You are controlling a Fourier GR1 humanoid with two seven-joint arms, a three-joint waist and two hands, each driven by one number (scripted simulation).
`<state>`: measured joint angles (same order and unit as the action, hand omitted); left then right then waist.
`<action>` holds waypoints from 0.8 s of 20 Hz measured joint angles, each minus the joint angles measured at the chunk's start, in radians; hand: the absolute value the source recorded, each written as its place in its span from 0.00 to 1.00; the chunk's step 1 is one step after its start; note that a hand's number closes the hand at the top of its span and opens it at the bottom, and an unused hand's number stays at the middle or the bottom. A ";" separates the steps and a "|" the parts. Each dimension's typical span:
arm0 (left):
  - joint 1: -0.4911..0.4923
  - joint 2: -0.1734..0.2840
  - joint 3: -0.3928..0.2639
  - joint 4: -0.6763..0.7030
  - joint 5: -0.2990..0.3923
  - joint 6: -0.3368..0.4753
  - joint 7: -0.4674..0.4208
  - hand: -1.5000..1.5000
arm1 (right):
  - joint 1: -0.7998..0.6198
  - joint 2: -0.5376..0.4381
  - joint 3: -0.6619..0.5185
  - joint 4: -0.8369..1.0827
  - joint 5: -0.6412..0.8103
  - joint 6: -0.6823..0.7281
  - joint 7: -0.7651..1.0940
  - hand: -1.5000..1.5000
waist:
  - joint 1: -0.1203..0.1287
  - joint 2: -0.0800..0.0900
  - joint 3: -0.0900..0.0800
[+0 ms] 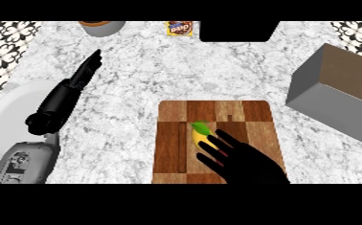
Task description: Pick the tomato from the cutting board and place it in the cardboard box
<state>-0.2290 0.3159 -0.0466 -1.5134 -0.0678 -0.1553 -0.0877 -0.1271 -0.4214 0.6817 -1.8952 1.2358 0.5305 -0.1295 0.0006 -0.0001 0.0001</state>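
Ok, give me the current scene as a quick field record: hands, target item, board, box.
target item: yellow fruit with green top, not red as a tomato would be, lying on the cutting board
cutting board: wooden, on the counter, front centre
right hand: over the board, fingers straight, touching the near side of the fruit, not curled round it
left hand: open, fingers extended, over the counter at left
cardboard box: at right, beyond the board, apart from it
task state: fruit not yet lifted
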 measured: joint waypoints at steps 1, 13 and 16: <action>0.005 -0.002 0.006 -0.008 -0.002 -0.003 0.003 0.50 | -0.003 0.008 -0.007 0.016 0.004 -0.003 -0.014 0.00 | 0.000 0.000 0.000; 0.023 -0.039 0.035 -0.033 -0.037 -0.043 0.014 0.50 | 0.006 0.077 -0.045 0.187 0.126 -0.105 -0.061 0.00 | 0.000 0.000 0.000; 0.015 -0.047 0.051 -0.014 -0.044 -0.053 0.000 0.50 | 0.000 0.103 -0.060 0.209 0.140 -0.091 -0.074 0.00 | 0.000 0.000 0.000</action>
<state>-0.2144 0.2689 0.0040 -1.5272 -0.1121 -0.2080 -0.0875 -0.1269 -0.3186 0.6218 -1.6858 1.3758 0.4391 -0.2040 0.0002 -0.0004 0.0000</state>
